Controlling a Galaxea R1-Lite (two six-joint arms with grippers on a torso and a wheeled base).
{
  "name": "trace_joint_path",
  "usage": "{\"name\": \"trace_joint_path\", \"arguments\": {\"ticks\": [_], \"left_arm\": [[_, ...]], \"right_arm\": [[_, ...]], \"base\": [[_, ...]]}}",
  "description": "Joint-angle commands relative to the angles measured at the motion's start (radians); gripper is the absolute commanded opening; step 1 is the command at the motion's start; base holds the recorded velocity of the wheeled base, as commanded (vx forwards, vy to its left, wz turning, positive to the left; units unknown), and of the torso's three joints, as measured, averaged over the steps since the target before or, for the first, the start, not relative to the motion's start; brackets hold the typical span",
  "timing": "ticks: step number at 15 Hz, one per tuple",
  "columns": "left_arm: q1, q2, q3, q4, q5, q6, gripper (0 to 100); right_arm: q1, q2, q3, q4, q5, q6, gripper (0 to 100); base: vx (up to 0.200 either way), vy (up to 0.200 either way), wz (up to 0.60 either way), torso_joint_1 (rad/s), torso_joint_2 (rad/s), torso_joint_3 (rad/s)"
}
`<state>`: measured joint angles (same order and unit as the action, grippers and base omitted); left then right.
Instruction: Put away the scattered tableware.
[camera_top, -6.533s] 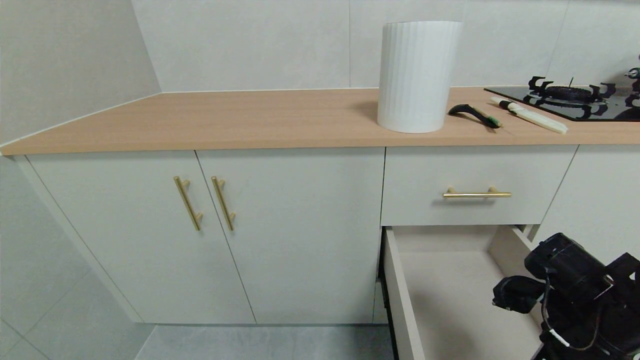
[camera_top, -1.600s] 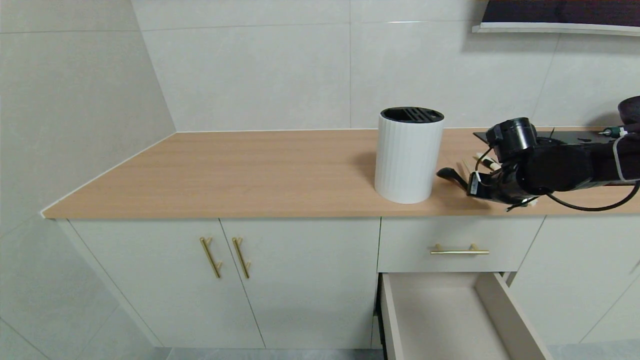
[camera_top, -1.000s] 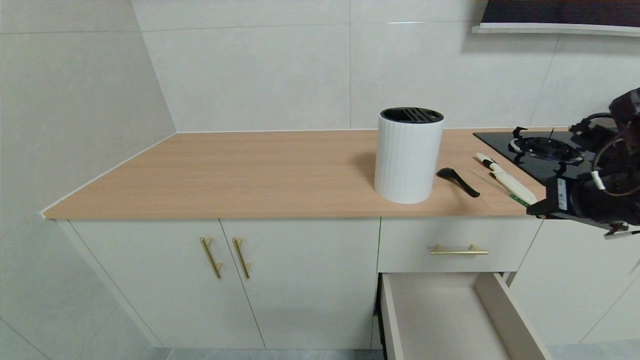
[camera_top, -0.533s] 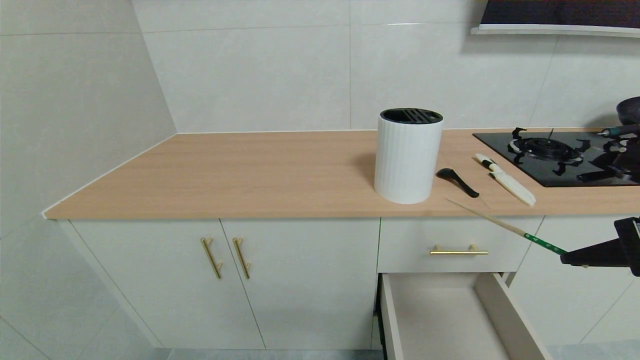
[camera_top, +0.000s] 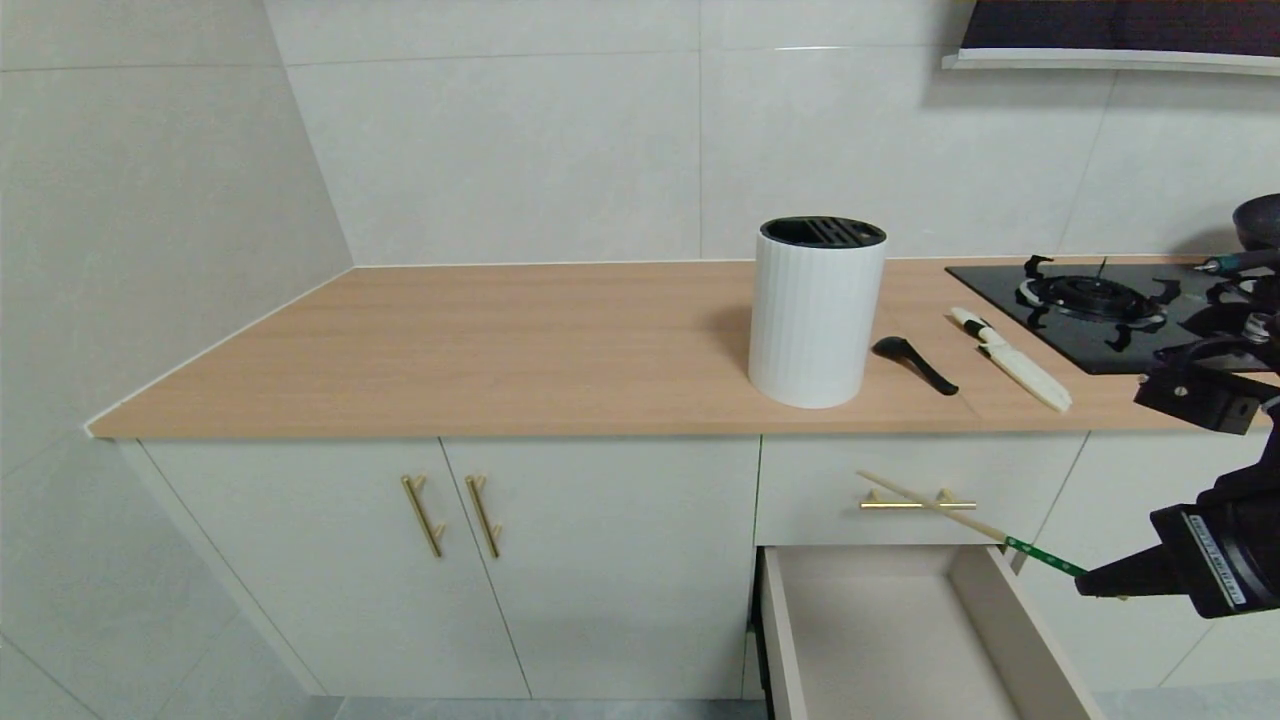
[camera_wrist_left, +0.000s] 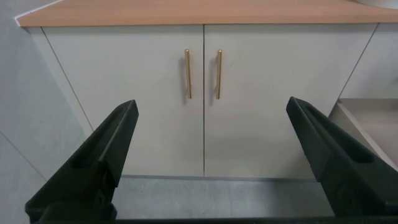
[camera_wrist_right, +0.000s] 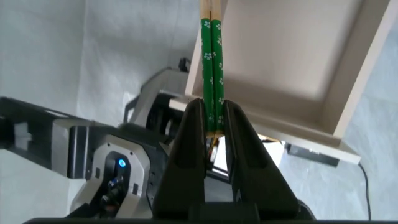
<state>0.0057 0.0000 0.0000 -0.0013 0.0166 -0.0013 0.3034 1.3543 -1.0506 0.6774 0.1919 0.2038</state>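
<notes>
We've dropped the right gripper (camera_top: 1090, 582) lower than half a second ago, so the chopsticks (camera_top: 960, 512) now hang above the open drawer (camera_top: 785, 620). Its fingers (camera_wrist_right: 193, 134) are clamped on their green ends, tips pointing left. The spoon (camera_top: 915, 362) and knife (camera_top: 1010, 362) lie on the tabletop (camera_top: 500, 340). The left gripper (camera_wrist_left: 211, 162) has its fingers wide apart.

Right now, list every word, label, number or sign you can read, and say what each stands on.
No text can be read in any view.
White label on the right pincer: print too small to read.
Green bands on the chopsticks: a white flower pattern, no letters or numbers.
</notes>
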Motion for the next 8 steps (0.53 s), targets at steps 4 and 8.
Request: {"name": "trace_joint_path", "arguments": {"ticks": [4,8], "left_arm": [[0.0,0.002,0.0,0.0,0.0,0.0,100],[0.0,0.002,0.0,0.0,0.0,0.0,100]], "right_arm": [[0.003,0.071,0.004,0.001,0.003,0.0,0],[0.022,0.111,0.017,0.001,0.0,0.002,0]], "base": [[0.0,0.0,0.0,-0.098,0.25,0.143],[0.0,0.0,0.0,-0.173,0.47,0.278]]}}
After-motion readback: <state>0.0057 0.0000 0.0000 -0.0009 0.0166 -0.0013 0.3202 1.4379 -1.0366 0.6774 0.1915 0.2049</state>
